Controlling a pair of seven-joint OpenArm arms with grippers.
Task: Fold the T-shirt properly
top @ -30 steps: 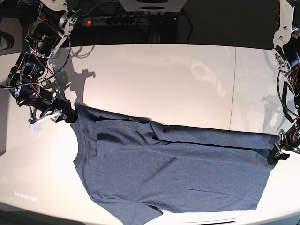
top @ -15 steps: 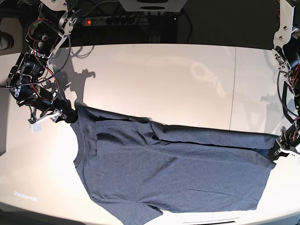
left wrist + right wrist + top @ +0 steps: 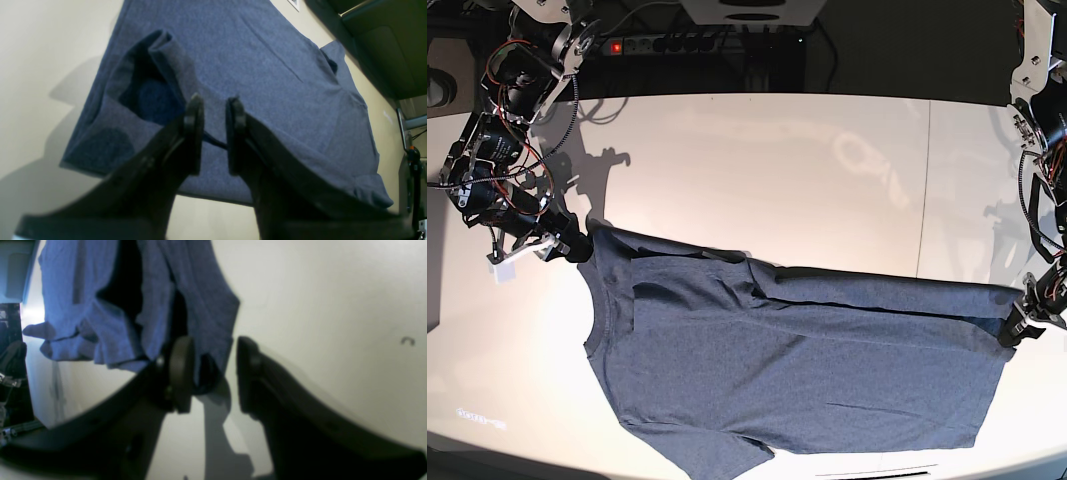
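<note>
— Base view: where did the T-shirt (image 3: 797,370) lie?
— Spread across the near half of the white table (image 3: 757,170), collar toward the right arm's side, hem toward the left arm's, the far edge folded over on itself.
— And the left gripper (image 3: 213,130)?
— At the hem corner, its jaws parted by a narrow gap above the cloth, nothing pinched between them.
— The right gripper (image 3: 213,373)?
— Jaws stood apart at the shoulder corner; both fingers hovered above the fabric edge, and the cloth was not clamped.
</note>
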